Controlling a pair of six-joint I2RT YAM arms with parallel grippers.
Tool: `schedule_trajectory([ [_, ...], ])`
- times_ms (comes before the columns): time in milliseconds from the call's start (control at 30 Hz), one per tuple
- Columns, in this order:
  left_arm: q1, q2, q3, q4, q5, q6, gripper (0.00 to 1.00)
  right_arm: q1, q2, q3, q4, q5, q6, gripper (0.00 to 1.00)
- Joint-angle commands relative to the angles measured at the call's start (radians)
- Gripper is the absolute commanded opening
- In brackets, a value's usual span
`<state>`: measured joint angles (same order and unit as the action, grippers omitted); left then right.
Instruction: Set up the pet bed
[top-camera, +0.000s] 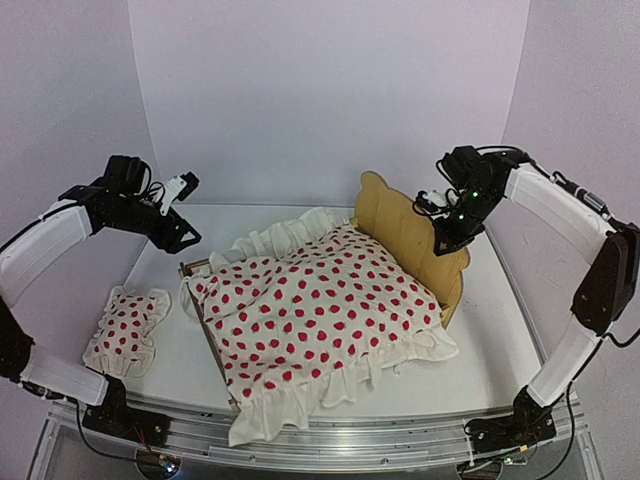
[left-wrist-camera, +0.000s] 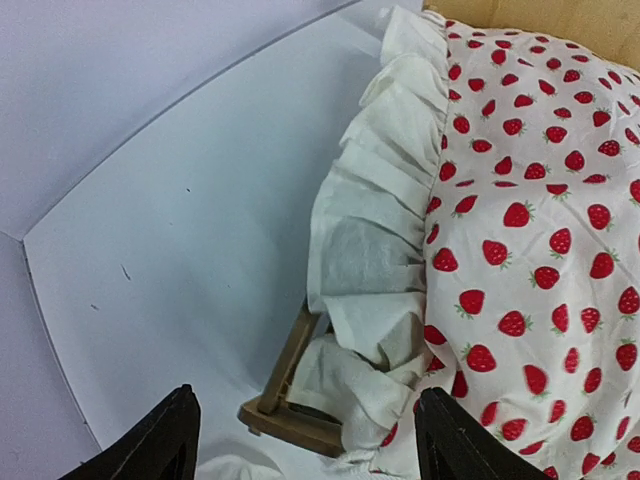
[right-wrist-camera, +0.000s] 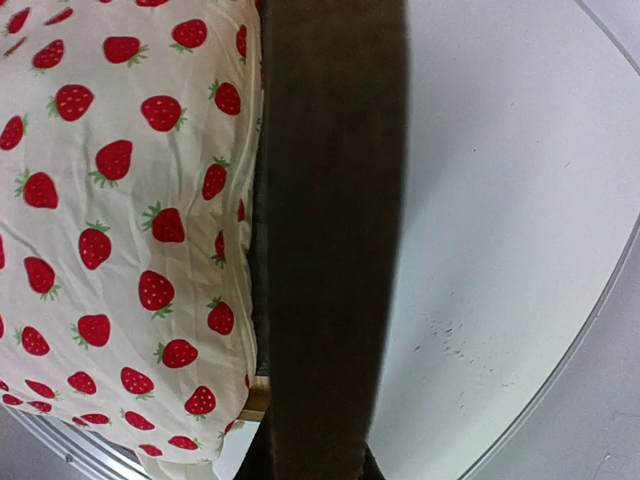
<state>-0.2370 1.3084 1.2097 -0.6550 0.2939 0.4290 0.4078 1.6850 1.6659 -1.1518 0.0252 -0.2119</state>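
**Mia:** What is the room like?

**Ben:** There is a white table (top-camera: 510, 340) with pale walls (top-camera: 330, 90) on three sides. A metal rail (top-camera: 350, 445) runs along the front.

**Mia:** Where is the bed?

**Ben:** The bed (top-camera: 405, 230) stands in the middle of the table, turned at a slant. A cloth (top-camera: 320, 310) with red strawberries lies over it and hangs down past the foot end. The wavy wooden head end sticks up behind the cloth.

**Mia:** And the pillow?

**Ben:** The pillow (top-camera: 128, 328) lies flat on the table, left of the bed and apart from it.

**Mia:** What about the pincers?

**Ben:** The left pincer (top-camera: 185, 238) hangs just left of the bed's foot end. Its black fingers (left-wrist-camera: 160, 445) are wide apart with nothing between them. The right pincer (top-camera: 443, 240) is at the top of the bed's head end. It is clamped on the wood.

**Mia:** What do the close cameras show?

**Ben:** The left one shows the white frills and a wooden corner of the bed (left-wrist-camera: 288, 398) peeking out under them. The right one shows a wide dark blurry strip (right-wrist-camera: 330, 250) beside the cloth. Only the top camera shows the pillow.
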Motion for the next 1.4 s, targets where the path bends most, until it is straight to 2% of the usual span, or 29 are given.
schedule_trajectory([
  [0,0.029,-0.118,-0.070,-0.128,0.040,0.079,0.75,0.025,0.136,0.165,0.021,-0.020,-0.318,0.00],
  [133,0.064,-0.152,-0.105,-0.151,0.011,0.092,0.75,0.020,0.379,0.479,0.095,0.037,-0.349,0.02],
  [200,0.088,-0.163,-0.118,-0.145,0.034,0.082,0.74,0.021,0.477,0.583,0.216,0.073,-0.340,0.08],
  [267,0.117,-0.166,-0.135,-0.133,0.056,0.063,0.74,0.022,0.540,0.638,0.326,0.095,-0.325,0.26],
  [333,0.132,-0.166,-0.157,-0.118,0.064,0.059,0.74,0.022,0.591,0.705,0.422,0.093,-0.248,0.52],
  [367,0.135,-0.166,-0.170,-0.109,0.064,0.059,0.74,0.023,0.608,0.732,0.467,0.103,-0.189,0.60],
  [433,0.137,-0.155,-0.189,-0.091,0.060,0.057,0.74,0.023,0.614,0.752,0.535,0.137,-0.081,0.71],
  [567,0.138,-0.094,-0.193,-0.051,0.040,0.050,0.73,0.022,0.520,0.696,0.569,0.196,0.025,0.84],
  [700,0.138,0.038,-0.132,-0.019,0.022,0.051,0.73,0.007,0.323,0.524,0.569,0.192,0.104,0.88],
  [800,0.153,0.162,-0.039,-0.005,0.022,0.055,0.73,-0.012,0.150,0.338,0.568,0.091,0.181,0.89],
  [900,0.199,0.282,0.059,0.019,0.072,0.053,0.73,-0.015,-0.013,0.120,0.568,0.095,0.305,0.88],
  [1000,0.250,0.408,0.145,0.041,0.089,0.052,0.73,-0.014,-0.145,-0.114,0.570,0.164,0.485,0.83],
  [1067,0.283,0.484,0.170,0.072,0.089,0.060,0.72,-0.014,-0.205,-0.283,0.569,0.213,0.601,0.76],
  [1133,0.298,0.536,0.174,0.106,0.090,0.067,0.72,-0.013,-0.242,-0.418,0.574,0.230,0.713,0.69],
  [1200,0.300,0.575,0.161,0.118,0.098,0.102,0.70,-0.006,-0.232,-0.514,0.587,0.224,0.775,0.66],
  [1367,0.295,0.572,0.075,0.111,0.145,0.178,0.68,0.029,-0.085,-0.549,0.641,0.202,0.837,0.65],
])
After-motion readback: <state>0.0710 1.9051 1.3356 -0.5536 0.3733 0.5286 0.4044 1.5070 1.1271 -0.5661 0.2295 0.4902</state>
